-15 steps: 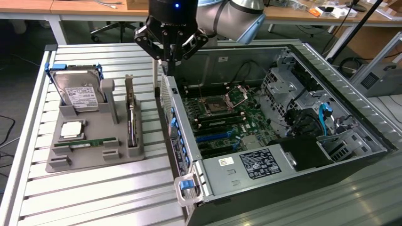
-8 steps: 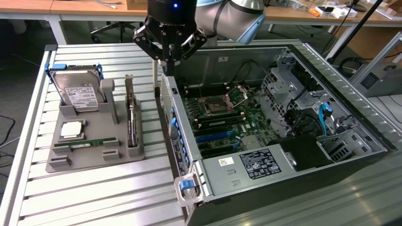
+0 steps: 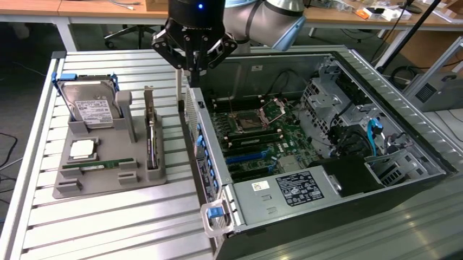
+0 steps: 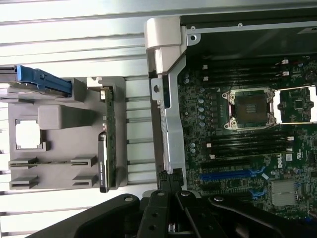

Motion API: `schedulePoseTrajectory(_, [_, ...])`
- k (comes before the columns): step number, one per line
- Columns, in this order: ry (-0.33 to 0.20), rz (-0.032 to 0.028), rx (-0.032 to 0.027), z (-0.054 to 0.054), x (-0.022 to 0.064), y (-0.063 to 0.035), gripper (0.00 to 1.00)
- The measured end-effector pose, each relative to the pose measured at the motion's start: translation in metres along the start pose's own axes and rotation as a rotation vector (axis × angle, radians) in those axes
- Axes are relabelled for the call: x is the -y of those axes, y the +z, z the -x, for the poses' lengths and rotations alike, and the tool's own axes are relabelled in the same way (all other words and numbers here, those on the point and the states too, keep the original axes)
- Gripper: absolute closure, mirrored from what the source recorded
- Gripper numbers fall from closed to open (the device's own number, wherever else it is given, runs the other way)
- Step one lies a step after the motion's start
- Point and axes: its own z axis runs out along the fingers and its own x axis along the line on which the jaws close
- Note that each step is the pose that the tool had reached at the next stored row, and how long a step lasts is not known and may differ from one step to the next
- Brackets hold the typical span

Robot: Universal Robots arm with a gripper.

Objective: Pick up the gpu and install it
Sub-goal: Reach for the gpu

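In the exterior view the end effector [image 3: 194, 69] hangs in the upper middle of the frame. Its fingers are pressed together, it holds nothing, and its tips are just above the near wall of the open computer case [image 3: 405, 146]. The gpu [image 3: 150, 135] stands on its long edge in a slot of the grey tray [image 3: 108, 187] at the exterior view's left, just beside that wall. The tray rests on the slatted worktop [image 3: 108, 227], and the hard drive [image 3: 90, 105] stands upright at its far end. No part of the card has been lifted out.

In the wrist view the closed end effector [image 4: 170, 187] sits over the silver case wall [image 4: 171, 134]. The gpu [image 4: 107, 134] lies apart from it, across a strip of bare worktop [image 4: 136, 114]. Beyond the wall, the motherboard's blue expansion slots [image 4: 230, 174] are free.

The pick is judged to be in its approach stage. A clean grasp calls for fingers spread before descent and centred over the card's thin upper edge. They should close across the board's thickness, away from the tray posts. A straight lift would keep the card from binding in its slot.
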Motion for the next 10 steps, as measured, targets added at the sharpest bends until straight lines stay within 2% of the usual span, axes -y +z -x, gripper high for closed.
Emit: schedulePoseTrajectory(10, [0.000, 0.0000, 0.0000, -0.0049, 0.0004, -0.0001, 0.89])
